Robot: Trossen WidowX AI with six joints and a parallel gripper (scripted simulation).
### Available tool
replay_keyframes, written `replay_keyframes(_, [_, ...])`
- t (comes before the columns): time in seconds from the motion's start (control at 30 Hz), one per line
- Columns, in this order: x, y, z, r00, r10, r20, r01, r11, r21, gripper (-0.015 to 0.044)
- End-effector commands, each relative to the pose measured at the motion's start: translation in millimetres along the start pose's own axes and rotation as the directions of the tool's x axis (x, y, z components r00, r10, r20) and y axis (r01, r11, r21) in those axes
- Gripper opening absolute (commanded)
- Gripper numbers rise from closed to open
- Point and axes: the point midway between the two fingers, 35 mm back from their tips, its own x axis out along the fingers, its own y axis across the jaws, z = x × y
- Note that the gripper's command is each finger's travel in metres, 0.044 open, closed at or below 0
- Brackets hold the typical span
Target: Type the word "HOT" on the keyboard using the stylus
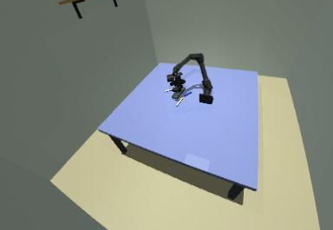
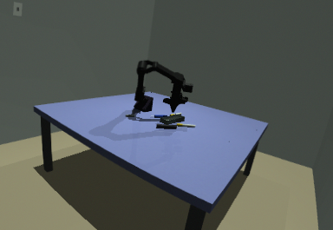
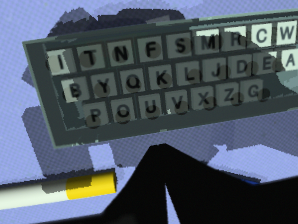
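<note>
Blue desk (image 1: 217, 132) (image 2: 165, 149), dark arm (image 1: 204, 69) (image 2: 161, 69) arched over, pincer (image 1: 177, 92) (image 2: 173, 110) (image 3: 158, 152) pointing down, closed on nothing, near keyboard (image 1: 178, 94) (image 2: 172, 119) (image 3: 165, 131).

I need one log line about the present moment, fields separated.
gripper: shut, no stylus | position: above desk, near keyboard | H key: outside wrist view

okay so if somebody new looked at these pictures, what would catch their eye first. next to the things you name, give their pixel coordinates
Probably the dark arm arching over the pale blue table, its hand (image 1: 177, 88) (image 2: 173, 110) (image 3: 158, 152) closed and pointing down near the keyboard. Next, the keyboard (image 1: 178, 94) (image 2: 173, 119) (image 3: 175, 122) itself, whose jumbled letters fill the upper part of the wrist view. Then the white stick with a yellow end (image 3: 91, 185), bright at that view's lower left.
</note>
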Motion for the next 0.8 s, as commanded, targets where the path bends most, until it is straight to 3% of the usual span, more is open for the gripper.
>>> replay_keyframes(0.0, [-42.7, 3.3, 3.1, 1.0, 0.015, 0.018, -0.015, 1.0, 0.007, 0.0])
replay_keyframes(0.4, [-46.2, 2.6, 2.6, 1.0, 0.011, 0.021, -0.011, 1.0, 0.003, 0.0])
replay_keyframes(0.5, [-45.9, 2.0, 2.2, 1.0, 0.016, 0.021, -0.016, 1.0, -0.007, 0.0079])
replay_keyframes(0.6, [-41.8, -6.4, -5.7, 0.996, 0.086, 0.027, -0.081, 0.984, -0.158, 0.015])
replay_keyframes(0.77, [-31.9, -20.5, -23.7, 0.97, 0.233, 0.068, -0.174, 0.863, -0.475, 0.015])
